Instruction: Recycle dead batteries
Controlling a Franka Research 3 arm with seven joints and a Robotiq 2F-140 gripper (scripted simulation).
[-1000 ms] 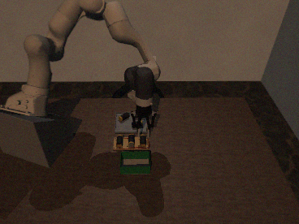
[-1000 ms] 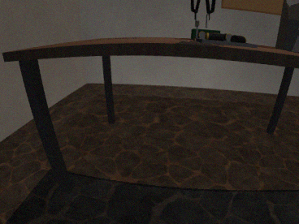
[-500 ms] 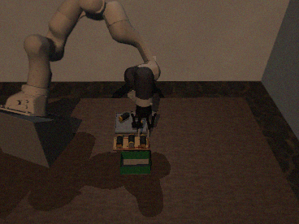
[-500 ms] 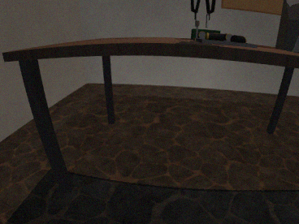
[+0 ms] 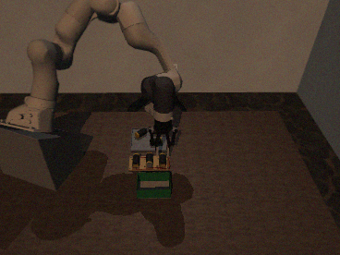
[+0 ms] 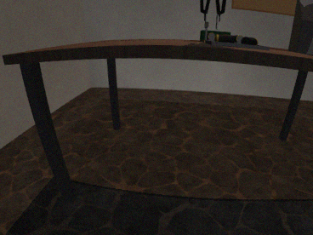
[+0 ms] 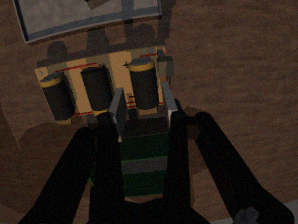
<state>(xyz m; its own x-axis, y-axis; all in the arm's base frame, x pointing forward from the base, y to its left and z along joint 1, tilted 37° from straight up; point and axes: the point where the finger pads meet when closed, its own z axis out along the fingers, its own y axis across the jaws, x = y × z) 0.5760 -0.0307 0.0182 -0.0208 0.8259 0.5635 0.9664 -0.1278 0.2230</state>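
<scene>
Tabletop, brown (image 5: 240, 185) (image 6: 149, 48) (image 7: 240, 75): carried on dark legs, with all listed workpieces set out upon it.

Robot arm, pale, jointed (image 5: 136, 32): mounted on a grey pedestal (image 5: 51, 171) (image 6: 299, 36) and arched over the work area.

Two-finger gripper, black (image 5: 163, 143) (image 6: 211, 22) (image 7: 143, 100): pointed downward and held above the tabletop. The fingers are parted partway, with nothing gripped between them.

Tray, shallow, grey-blue (image 5: 135, 147) (image 6: 238, 45) (image 7: 95, 25): laid flat on the wall side of the holder. It is partly hidden by the gripper in the top view, so its full contents cannot be told.

Recycling box, green (image 5: 154, 194) (image 6: 227, 33) (image 7: 145, 185): stood upright on the opposite side of the holder from the tray. A pale strip is seen within; whether any battery is contained cannot be told.

Battery holder, tan, with red lines (image 5: 142, 163) (image 7: 120, 67): placed between tray and box.

Batteries, cylindrical, black with yellow ends: a left one (image 5: 136, 161) (image 7: 59, 100), a middle one (image 5: 149, 160) (image 7: 97, 90) and a right one (image 5: 163, 160) (image 7: 144, 87) are seated side by side in the holder. The middle one is turned opposite to its neighbours. A loose battery (image 5: 140, 133) (image 6: 249, 41) is laid slantwise on the tray.

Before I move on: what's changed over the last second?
Nothing that I can make out. The fingers show no clear shift, and they stand apart with nothing held. The tray, battery holder and green box stayed put.
</scene>
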